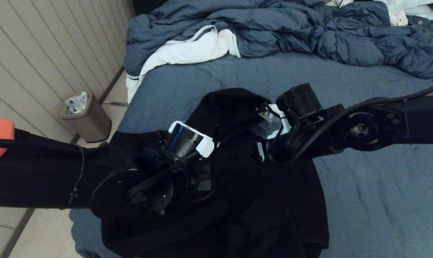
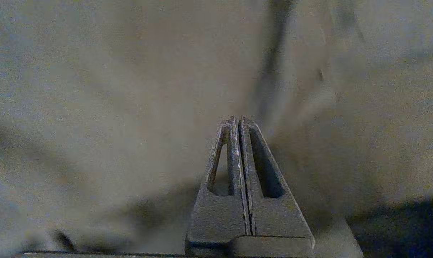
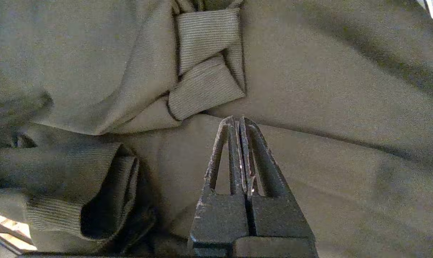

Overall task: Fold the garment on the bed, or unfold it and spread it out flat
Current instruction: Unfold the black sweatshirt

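While fingers (image 2: 238, 123) press together, garment (image 3: 327, 89) beneath

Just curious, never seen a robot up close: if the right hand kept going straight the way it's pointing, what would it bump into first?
Probably the black hoodie: the shut right hand points straight at its fabric, though depth is unclear.

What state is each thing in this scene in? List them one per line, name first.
Hoodie: crumpled, not spread flat, at the bed's near edge.
Bed: sheet mostly bare at the near end.
Duvet: bunched up at the far end.
White cloth: rumpled, hanging over the bed's left edge.
Left gripper: shut.
Right gripper: shut.
Bin: lined, on the floor.
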